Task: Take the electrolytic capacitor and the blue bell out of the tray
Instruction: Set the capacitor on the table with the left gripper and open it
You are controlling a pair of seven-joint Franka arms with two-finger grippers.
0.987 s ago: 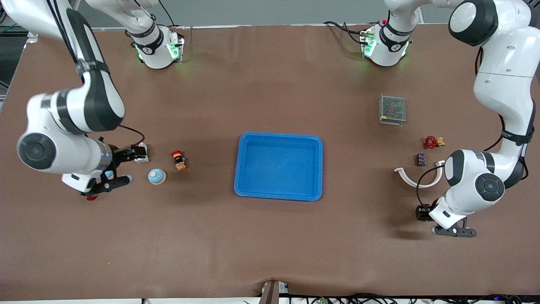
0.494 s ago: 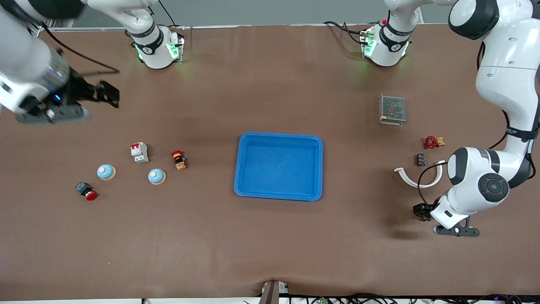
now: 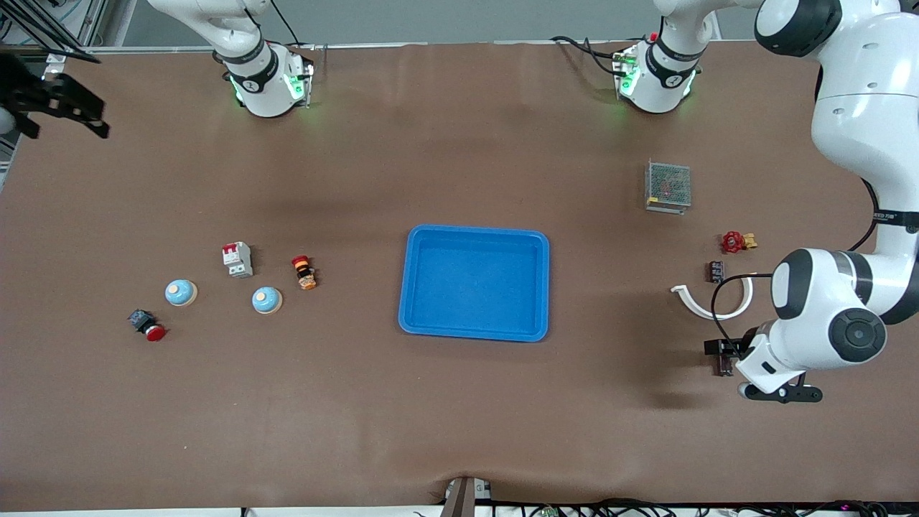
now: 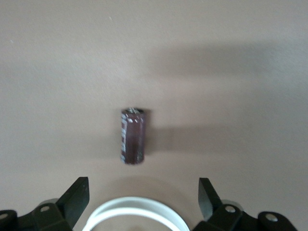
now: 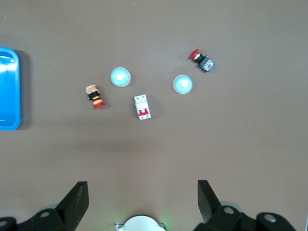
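Note:
The bright blue tray [image 3: 474, 237] sits mid-table with nothing in it; its edge shows in the right wrist view [image 5: 8, 89]. Two blue bells [image 3: 180, 292] [image 3: 267, 300] stand on the table toward the right arm's end, also seen in the right wrist view [image 5: 120, 76] [image 5: 183, 84]. The dark cylindrical capacitor [image 4: 133, 136] lies on the table under my left gripper [image 4: 142, 187], which is open and empty, over the table at the left arm's end [image 3: 720, 352]. My right gripper [image 5: 142, 192] is open, empty and raised high over the table corner [image 3: 61, 108].
Near the bells are a white circuit breaker [image 3: 237, 259], an orange-red button [image 3: 304, 273] and a red-capped push button [image 3: 147, 325]. At the left arm's end are a mesh box [image 3: 668, 187], a red valve [image 3: 736, 242], a small dark part [image 3: 716, 271] and a white arc [image 3: 711, 305].
My right gripper rose higher above the table and swung up to the table corner. My left gripper drew back slightly, and the capacitor now lies free.

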